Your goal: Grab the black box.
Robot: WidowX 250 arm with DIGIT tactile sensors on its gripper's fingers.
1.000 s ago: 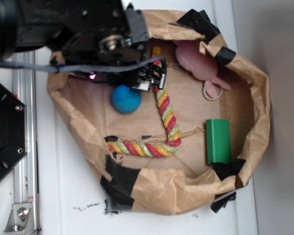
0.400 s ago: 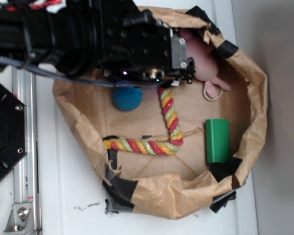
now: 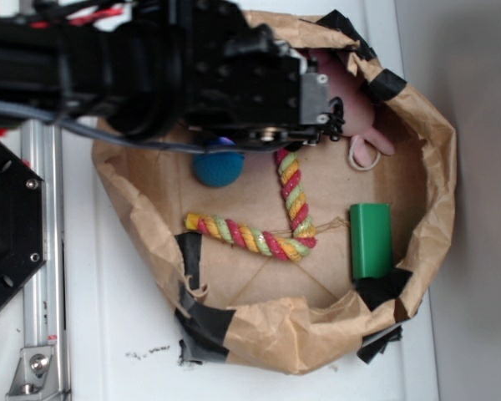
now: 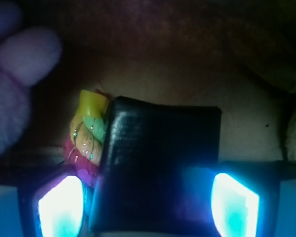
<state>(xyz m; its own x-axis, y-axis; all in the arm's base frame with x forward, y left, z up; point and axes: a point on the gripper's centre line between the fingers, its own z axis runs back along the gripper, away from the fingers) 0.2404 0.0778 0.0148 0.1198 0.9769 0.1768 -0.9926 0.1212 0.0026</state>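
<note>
Filling the wrist view, the black box (image 4: pixel 160 163) is pinched by the gripper (image 4: pixel 148 202). The rope's end (image 4: pixel 89 131) is seen touching its left side. The paper bag's (image 3: pixel 434 167) far edge is overhung by the arm.

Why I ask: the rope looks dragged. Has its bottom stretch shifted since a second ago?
Yes. The rope now lies higher, farther from the black tape on the bag's lower rim.
</note>
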